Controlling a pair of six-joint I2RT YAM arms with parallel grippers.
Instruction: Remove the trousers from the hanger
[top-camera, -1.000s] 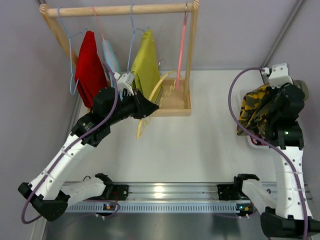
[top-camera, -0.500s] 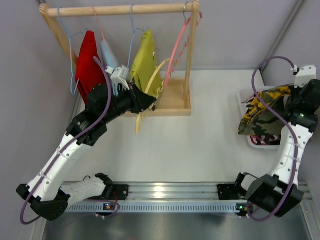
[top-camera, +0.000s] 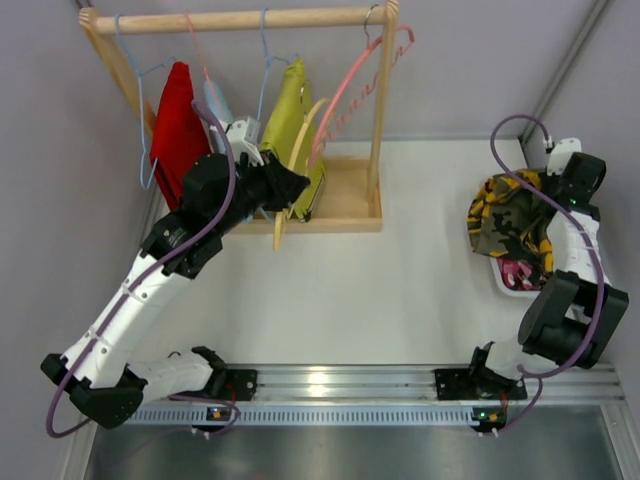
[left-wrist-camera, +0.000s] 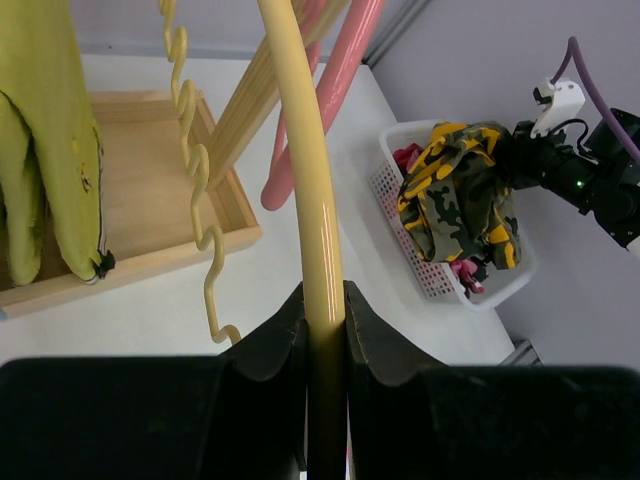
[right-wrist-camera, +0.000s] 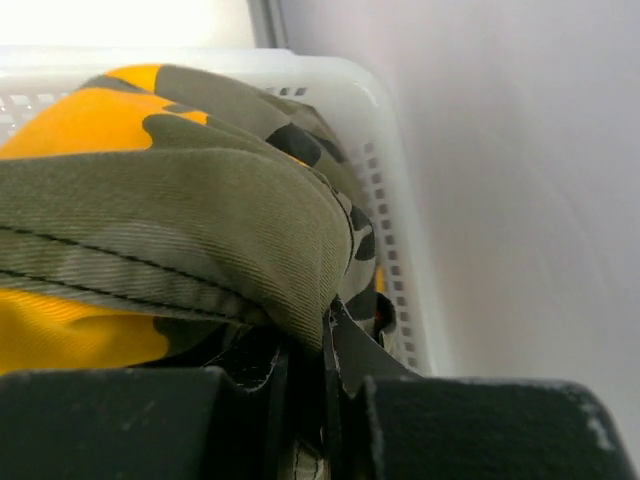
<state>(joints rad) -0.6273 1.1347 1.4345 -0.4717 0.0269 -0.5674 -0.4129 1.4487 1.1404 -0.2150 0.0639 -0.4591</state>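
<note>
The camouflage trousers (top-camera: 508, 215) lie bunched over the white basket (top-camera: 503, 283) at the right. My right gripper (top-camera: 548, 193) is shut on a fold of them; in the right wrist view the jaws (right-wrist-camera: 325, 335) pinch the olive cloth (right-wrist-camera: 180, 200) by the basket rim (right-wrist-camera: 385, 150). The pink patterned trousers (top-camera: 520, 272) lie in the basket under them, also seen in the left wrist view (left-wrist-camera: 462, 272). My left gripper (top-camera: 293, 190) is shut on the empty yellow hanger (top-camera: 305, 140) in front of the rack; its jaws (left-wrist-camera: 325, 310) clamp the hanger's bar (left-wrist-camera: 305, 150).
The wooden rack (top-camera: 240, 20) stands at the back left with its base tray (top-camera: 350, 205). On it hang a plain red pair (top-camera: 178, 130), a plain olive-yellow pair (top-camera: 288, 120), a light blue pair (top-camera: 215, 105) and an empty pink hanger (top-camera: 350, 85), tilted.
My right arm lowered the camouflage trousers over the basket. My left gripper lifted the yellow hanger toward the rack; the pink hanger swung up.
</note>
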